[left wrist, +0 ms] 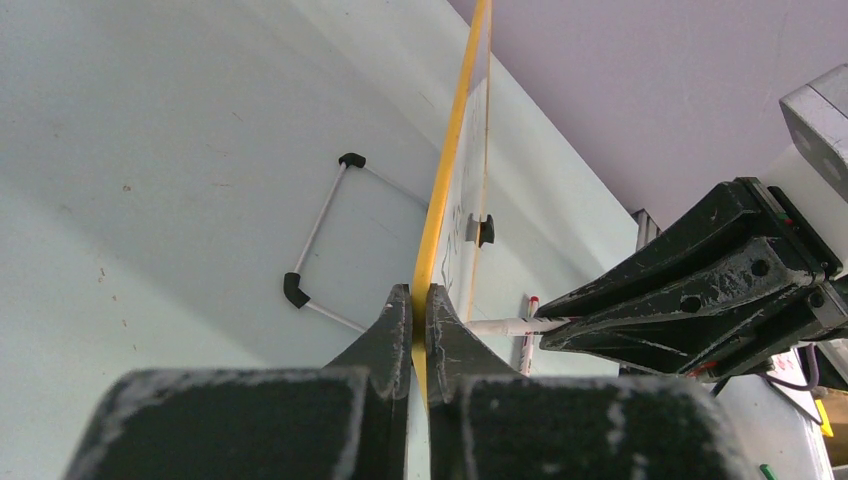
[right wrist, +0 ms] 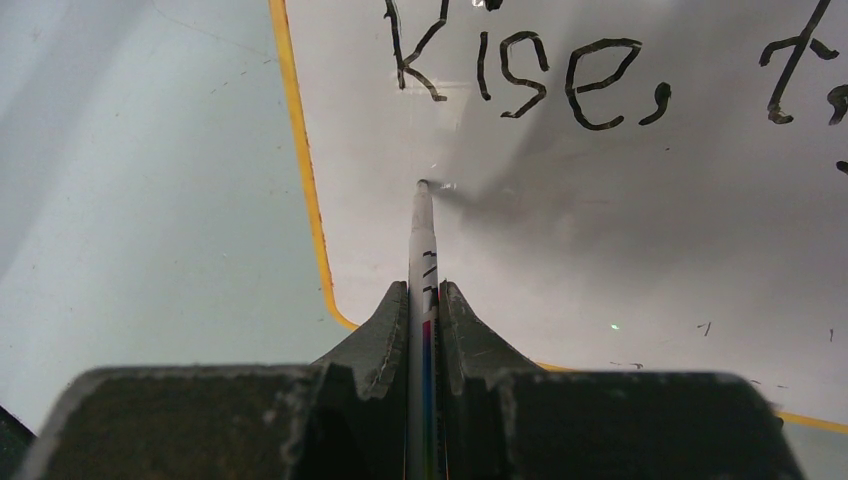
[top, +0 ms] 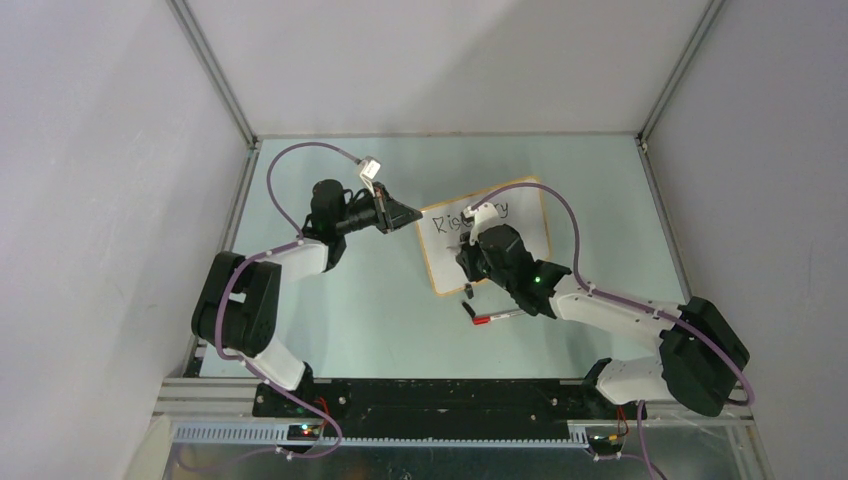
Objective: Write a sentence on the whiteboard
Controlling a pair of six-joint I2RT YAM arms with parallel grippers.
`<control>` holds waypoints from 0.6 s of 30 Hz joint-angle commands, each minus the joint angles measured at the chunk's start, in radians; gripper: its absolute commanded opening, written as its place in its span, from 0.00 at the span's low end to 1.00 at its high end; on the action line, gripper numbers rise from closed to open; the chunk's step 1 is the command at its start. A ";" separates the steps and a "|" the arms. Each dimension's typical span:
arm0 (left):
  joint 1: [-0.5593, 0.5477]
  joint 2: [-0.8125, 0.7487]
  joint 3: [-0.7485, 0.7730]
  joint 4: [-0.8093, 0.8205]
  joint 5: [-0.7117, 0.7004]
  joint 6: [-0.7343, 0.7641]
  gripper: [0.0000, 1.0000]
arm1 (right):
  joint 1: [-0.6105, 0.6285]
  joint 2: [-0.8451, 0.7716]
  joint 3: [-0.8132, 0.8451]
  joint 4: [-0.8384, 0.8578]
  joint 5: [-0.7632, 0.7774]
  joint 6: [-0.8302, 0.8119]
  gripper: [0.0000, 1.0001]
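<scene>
The whiteboard (right wrist: 600,230) has a smooth, glossy white face that catches soft shadow and glare. Its thin rim (right wrist: 305,200) looks like yellow-orange plastic or painted wood, and I cannot tell which. The writing (right wrist: 600,85) on it is flat black ink. The marker (right wrist: 424,228) has a slick white plastic barrel. The left gripper (left wrist: 420,300) and the right gripper (right wrist: 424,300) are hard black plastic, matt and rough, scuffed pale grey along the edges. The table (top: 330,300) is a smooth pale-green sheet with a faint sheen and small specks — a bare metal rail (top: 400,432) runs along its near edge. The cables (top: 573,240) wear smooth purple sheathing.
</scene>
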State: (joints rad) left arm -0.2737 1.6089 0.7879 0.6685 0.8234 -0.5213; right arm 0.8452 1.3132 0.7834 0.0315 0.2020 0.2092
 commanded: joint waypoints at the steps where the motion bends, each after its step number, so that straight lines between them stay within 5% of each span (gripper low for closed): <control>1: -0.008 -0.023 0.033 -0.016 0.004 0.035 0.02 | 0.006 0.008 0.046 0.020 -0.006 0.001 0.00; 18: -0.007 -0.027 0.034 -0.025 0.002 0.040 0.02 | 0.007 0.026 0.053 -0.011 -0.051 -0.004 0.00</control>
State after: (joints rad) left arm -0.2745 1.6089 0.7895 0.6655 0.8238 -0.5140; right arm 0.8478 1.3289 0.7937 0.0193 0.1623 0.2089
